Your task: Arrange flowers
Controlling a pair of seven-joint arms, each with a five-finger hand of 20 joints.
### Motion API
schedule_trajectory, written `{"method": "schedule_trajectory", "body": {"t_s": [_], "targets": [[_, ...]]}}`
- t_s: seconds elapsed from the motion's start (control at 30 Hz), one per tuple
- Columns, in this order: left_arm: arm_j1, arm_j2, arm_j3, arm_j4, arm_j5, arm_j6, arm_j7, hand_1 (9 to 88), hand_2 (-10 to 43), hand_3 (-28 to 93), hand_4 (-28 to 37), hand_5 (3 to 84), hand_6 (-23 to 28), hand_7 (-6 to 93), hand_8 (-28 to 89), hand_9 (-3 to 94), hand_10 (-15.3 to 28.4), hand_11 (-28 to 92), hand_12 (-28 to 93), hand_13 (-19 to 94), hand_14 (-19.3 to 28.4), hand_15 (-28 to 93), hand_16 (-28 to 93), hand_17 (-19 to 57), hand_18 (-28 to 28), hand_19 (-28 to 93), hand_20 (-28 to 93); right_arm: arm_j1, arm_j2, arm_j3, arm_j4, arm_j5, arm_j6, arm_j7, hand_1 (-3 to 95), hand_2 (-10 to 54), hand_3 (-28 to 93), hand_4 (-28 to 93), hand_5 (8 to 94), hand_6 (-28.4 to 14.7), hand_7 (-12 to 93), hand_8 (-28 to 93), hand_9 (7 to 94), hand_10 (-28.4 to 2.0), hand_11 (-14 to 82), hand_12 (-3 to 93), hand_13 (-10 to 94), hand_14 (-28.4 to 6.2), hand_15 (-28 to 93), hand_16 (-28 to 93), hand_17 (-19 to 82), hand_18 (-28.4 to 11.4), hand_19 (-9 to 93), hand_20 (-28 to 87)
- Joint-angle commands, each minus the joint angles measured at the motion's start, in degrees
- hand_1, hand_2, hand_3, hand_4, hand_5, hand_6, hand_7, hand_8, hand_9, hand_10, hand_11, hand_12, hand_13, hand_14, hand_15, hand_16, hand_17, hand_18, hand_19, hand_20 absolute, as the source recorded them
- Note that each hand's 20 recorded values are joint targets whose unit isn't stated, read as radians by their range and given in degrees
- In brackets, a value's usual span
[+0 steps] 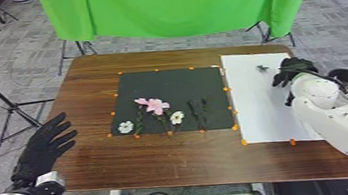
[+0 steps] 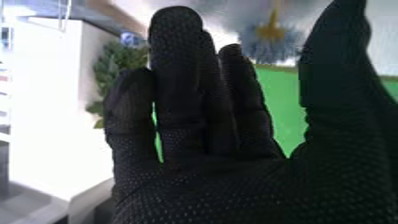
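Green cloth [image 1: 177,10] hangs beyond the black mat [image 1: 173,80]. My head view shows pink flowers [image 1: 157,106] and white flowers [image 1: 125,127] lying on that mat, well left of my right hand [image 1: 295,70]; my wrist view shows leafy foliage [image 2: 115,62] and my right hand [image 2: 204,175] released, fingers straight. Left of the mat, my left hand [image 1: 41,148] is spread open.

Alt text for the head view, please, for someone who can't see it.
Pink and white flowers lie on a black sheet on a brown table. The robot's right hand is by the right edge of a white sheet, near a dark sprig; its open left hand is at the table's left.
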Motion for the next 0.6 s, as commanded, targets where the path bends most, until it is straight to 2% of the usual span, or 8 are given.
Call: {"method": "schedule_trajectory", "body": {"t_s": [0.03, 0.1, 0.2, 0.37, 0.4, 0.43, 0.6], "targets": [[0.77, -0.42, -0.48, -0.45, -0.1, 0.21, -0.23, 25.2, -0.5, 70, -24.6, 25.5, 2.4, 21.0, -11, 21.1, 12.0, 22, 15, 19, 16.4, 30, -1, -9.4, 22.9, 42, 7, -0.21, 0.39, -1.44, 1.08, -1.59, 5.28, -3.65, 41.5, -1.7, 82, -28, 51.4, 2.9, 41, -9, 70.5, -7.0, 19.3, 18.7, 71, -4.0, 62, 23, 32, -20.1, 86, 45], [0.81, -0.46, -0.59, -0.49, -0.1, 0.23, -0.3, 25.2, -0.5, 70, -24.5, 25.6, 2.5, 21.0, -11, 21.2, 11.9, 22, 15, 19, 16.4, 30, -1, -9.4, 22.9, 42, 7, -0.32, 0.6, -2.3, 0.76, -2.35, 9.14, -4.78, 46.3, -1.8, 78, -28, 59.0, 3.5, 46, -5, 78.7, -5.6, 16.7, 27.2, 74, -3.8, 63, 24, 34, -19.5, 88, 45], [0.92, -0.37, -0.6, -0.5, -0.19, 0.32, -0.17, 25.1, -0.4, 70, -24.4, 25.6, 2.4, 21.0, -11, 21.1, 11.9, 22, 15, 19, 16.5, 30, -1, -9.4, 22.9, 42, 7, -1.78, 0.32, -0.72, -2.08, -3.57, 10.15, -7.0, 47.7, -2.9, 79, -28, 66.4, 4.2, 46, -4, 85.2, -4.8, 19.7, 31.4, 78, -3.3, 65, 25, 37, -19.6, 91, 46], [0.6, -0.5, -0.31, -0.49, -0.05, 0.2, -0.53, 25.1, -0.5, 70, -24.5, 25.6, 2.4, 21.0, -11, 21.1, 12.0, 22, 15, 19, 16.5, 30, -1, -9.4, 22.9, 42, 7, -5.71, -3.0, 3.92, -10.92, -7.19, 9.4, -14.81, 47.3, -4.5, 81, -28, 68.9, 4.2, 44, -3, 87.1, -4.9, 19.5, 32.5, 79, -3.2, 65, 26, 38, -19.7, 92, 46], [0.05, -0.25, 0.1, -0.2, -0.11, 0.07, -0.3, 25.1, -0.5, 70, -24.5, 25.6, 2.4, 21.0, -11, 21.1, 12.0, 22, 15, 19, 16.5, 30, -1, -9.4, 22.9, 42, 7, -6.12, -3.47, 4.01, -12.85, -8.08, 9.38, -15.84, 47.3, -4.6, 81, -28, 69.1, 4.2, 44, -3, 87.1, -5.0, 19.4, 32.7, 79, -3.2, 65, 26, 38, -19.6, 92, 46], [-0.08, -0.39, 0.08, -0.31, -0.01, -0.01, -0.81, 25.1, -0.5, 70, -24.5, 25.6, 2.4, 21.0, -11, 21.1, 12.0, 22, 15, 19, 16.4, 30, -1, -9.4, 22.9, 42, 7, -6.86, -4.46, 4.46, -14.29, -8.88, 9.01, -17.31, 47.3, -4.7, 81, -28, 69.3, 4.1, 44, -3, 87.2, -5.0, 19.2, 32.7, 79, -3.2, 65, 26, 38, -19.6, 92, 46], [-0.99, -0.24, 0.69, 0.04, 0.07, -0.39, -1.15, 25.1, -0.5, 70, -24.6, 25.5, 2.4, 21.1, -11, 21.1, 12.1, 22, 15, 19, 16.4, 30, -1, -9.4, 22.9, 42, 7, -6.45, -8.73, 2.69, -17.33, -10.26, 6.24, -21.83, 46.9, -5.4, 82, -28, 69.6, 4.2, 44, -3, 87.5, -4.8, 18.8, 32.9, 79, -3.0, 65, 26, 38, -19.6, 93, 45]]}}
